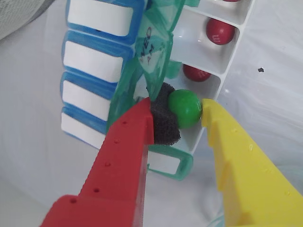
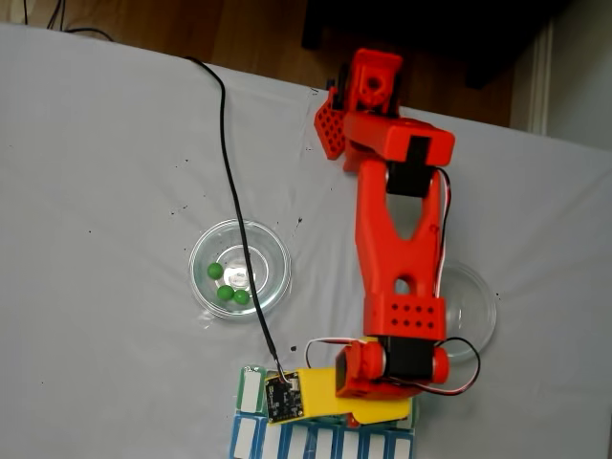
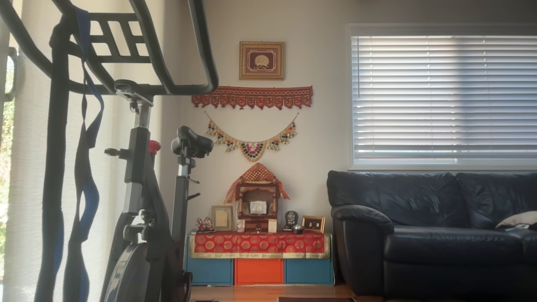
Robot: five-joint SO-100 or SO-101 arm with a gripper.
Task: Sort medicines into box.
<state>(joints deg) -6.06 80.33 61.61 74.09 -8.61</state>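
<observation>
Medicines: 1 green ball (image 1: 184, 108) sits pinched in the pincer (image 1: 177, 119), between the black foam pad and yellow finger, over an open compartment of the box (image 1: 230, 52). Next, I judge, part the fingers to drop it. 2 red balls (image 1: 220, 30) fill neighbouring compartments; a raised green lid (image 1: 152, 52) crowds close. 3 green balls wait in a glass dish (image 2: 239, 268) on the tabletop (image 2: 96, 191).

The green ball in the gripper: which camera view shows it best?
The wrist view: the green ball sits large and sharp between the gripper's black foam pad and yellow finger, over the box. In the fixed view the arm covers it; the other view faces a living room.
</observation>
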